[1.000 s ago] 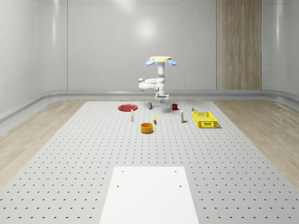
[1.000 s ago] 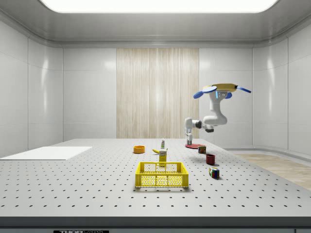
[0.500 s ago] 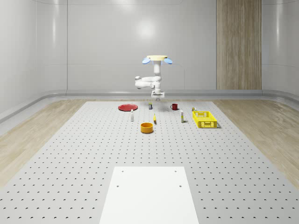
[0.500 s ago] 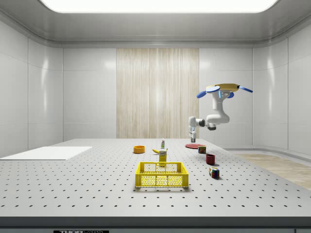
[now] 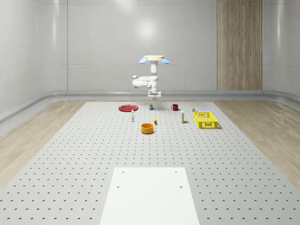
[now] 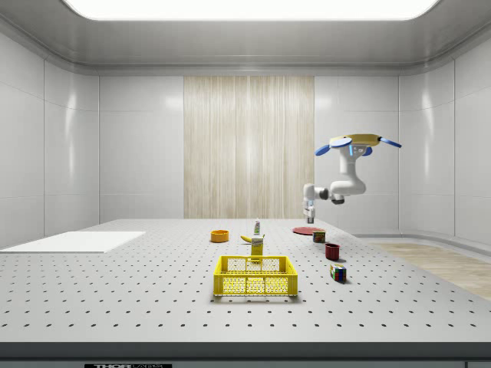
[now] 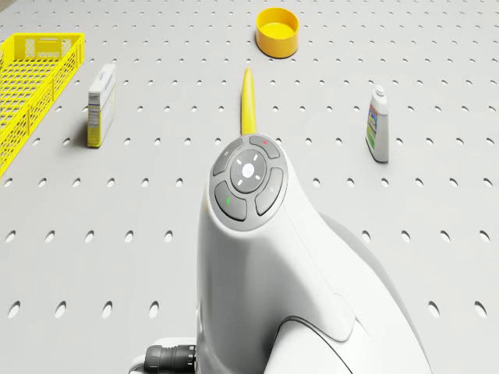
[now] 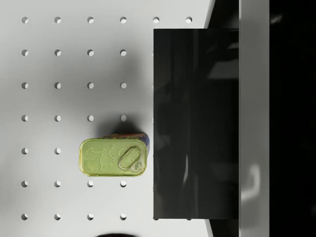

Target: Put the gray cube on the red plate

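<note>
Drone (image 5: pixel 153 58) hovers high over the far end of the tabletop (image 5: pixel 70 154), and its arm folds down so that the gripper (image 5: pixel 154 97) hangs above the green-topped tin (image 5: pixel 150 106). The tin stands between the red plate (image 5: pixel 127 108) and the red mug (image 5: pixel 175 107).

In the wrist view the tin (image 8: pixel 113 157) lies below the camera. Beside it a dark, glossy block (image 8: pixel 195 123) sits close to the lens. It looks to be the gray cube carried at the gripper, but one side of it merges into blackness and a pale strip crosses it. How tightly the gripper is set, or whether it truly grips the block, cannot be told.

From the side, the gripper (image 6: pixel 309 218) hangs just above the plate (image 6: pixel 305 229) and the tin (image 6: pixel 318 237). Depth is hard to judge there.

In the drone view the arm's white wrist housing (image 7: pixel 265 257) covers the gripper. Beyond it lie a banana (image 7: pixel 249 97), a bottle (image 7: pixel 377 125), a small carton (image 7: pixel 101 105), the orange bowl (image 7: pixel 277 31) and the yellow basket (image 7: pixel 43 37), which is cut off at the frame edge.
</note>
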You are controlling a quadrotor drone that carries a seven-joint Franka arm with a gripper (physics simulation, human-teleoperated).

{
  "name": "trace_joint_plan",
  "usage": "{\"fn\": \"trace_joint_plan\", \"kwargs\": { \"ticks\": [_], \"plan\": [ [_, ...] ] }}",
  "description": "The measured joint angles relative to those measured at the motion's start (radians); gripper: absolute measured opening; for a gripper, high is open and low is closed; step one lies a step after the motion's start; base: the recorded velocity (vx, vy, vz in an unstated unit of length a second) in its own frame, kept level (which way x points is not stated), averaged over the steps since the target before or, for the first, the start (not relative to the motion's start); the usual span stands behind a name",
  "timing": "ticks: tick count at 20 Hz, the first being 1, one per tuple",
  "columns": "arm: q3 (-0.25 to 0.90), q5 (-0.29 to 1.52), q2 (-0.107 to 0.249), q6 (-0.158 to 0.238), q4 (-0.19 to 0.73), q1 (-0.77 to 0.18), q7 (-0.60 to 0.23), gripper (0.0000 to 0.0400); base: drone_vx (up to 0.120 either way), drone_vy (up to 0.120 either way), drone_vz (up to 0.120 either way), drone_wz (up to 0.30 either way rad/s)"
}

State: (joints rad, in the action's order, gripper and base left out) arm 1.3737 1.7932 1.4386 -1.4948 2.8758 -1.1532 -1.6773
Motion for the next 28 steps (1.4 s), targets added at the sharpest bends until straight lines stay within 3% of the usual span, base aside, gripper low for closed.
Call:
{"fn": "trace_joint_plan", "kwargs": {
  "ticks": [16,21,28],
  "plan": [
    [0.006,-0.014,0.034,-0.032,-0.001,-0.007,-0.006,0.025,-0.117,-0.12,0.0,0.0],
    [0.007,-0.018,0.044,-0.041,-0.002,-0.009,-0.008,0.025,0.0,-0.12,0.0,0.0],
    [0.009,-0.023,0.056,-0.052,-0.002,-0.012,-0.01,0.025,0.0,-0.12,-0.097,0.0]
  ]
}}
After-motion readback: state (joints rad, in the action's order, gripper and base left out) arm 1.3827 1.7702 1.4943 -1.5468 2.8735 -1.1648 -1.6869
